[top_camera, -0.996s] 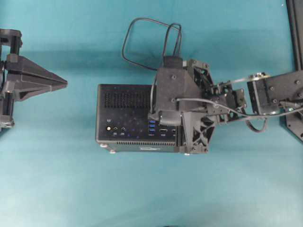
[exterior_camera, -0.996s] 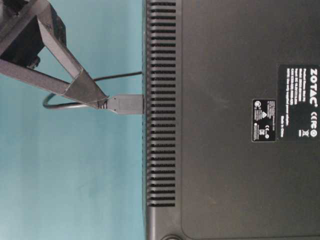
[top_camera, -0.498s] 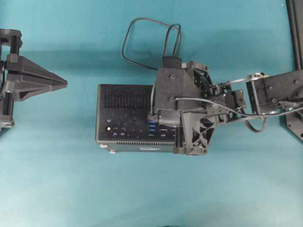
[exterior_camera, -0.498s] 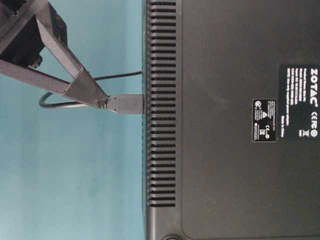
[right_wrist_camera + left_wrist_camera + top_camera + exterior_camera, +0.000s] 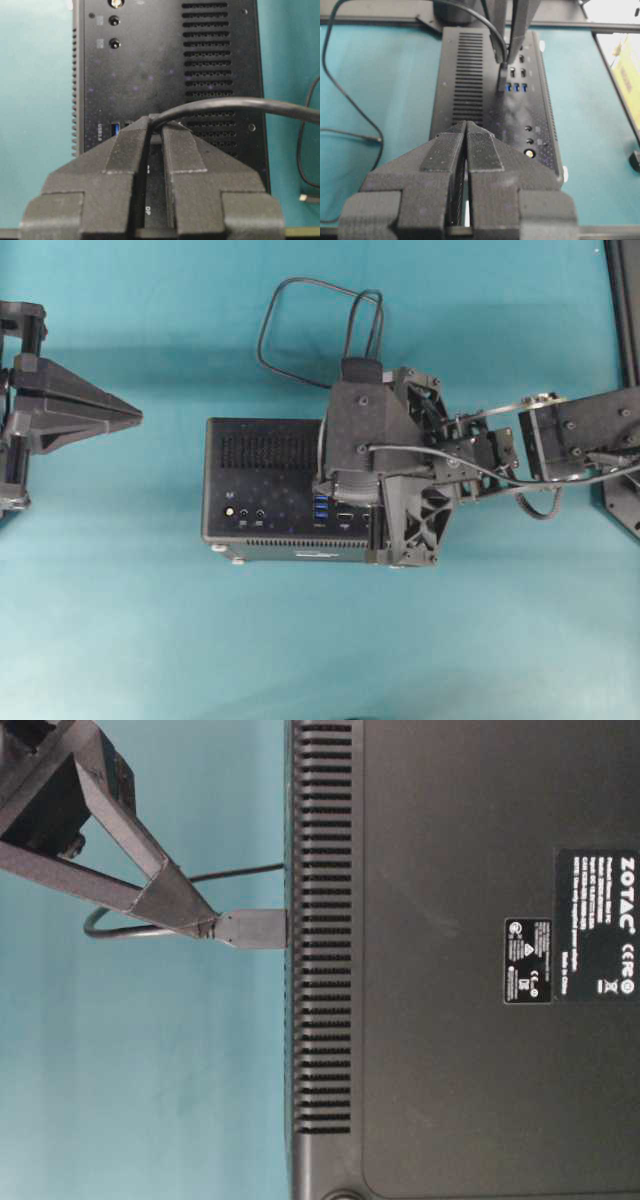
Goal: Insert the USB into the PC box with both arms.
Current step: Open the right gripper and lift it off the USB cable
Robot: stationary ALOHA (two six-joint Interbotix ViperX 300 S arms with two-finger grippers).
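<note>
The black PC box [image 5: 255, 455] lies mid-table with its port face up. My right gripper [image 5: 322, 488] hangs over that face, shut on the USB. From the table-level view its fingertips [image 5: 195, 920] pinch the cable just behind the dark grey plug [image 5: 252, 928]. The plug stands against the PC box [image 5: 450, 1020]. In the left wrist view the plug [image 5: 502, 80] sits at the row of blue sockets. The cable [image 5: 240, 104] leaves my right gripper [image 5: 156, 126] and loops [image 5: 275, 320] behind the box. My left gripper [image 5: 135, 417] is shut, empty and far left of the box.
A black frame rail [image 5: 622, 300] runs along the right edge of the table. The USB's free end [image 5: 372, 138] lies on the teal surface behind the box. Something yellow [image 5: 627, 75] sits beyond the table's edge.
The cable loop behind the plug has shifted slightly. The plug stays against the box with the right fingertips on it. The left arm has not moved.
</note>
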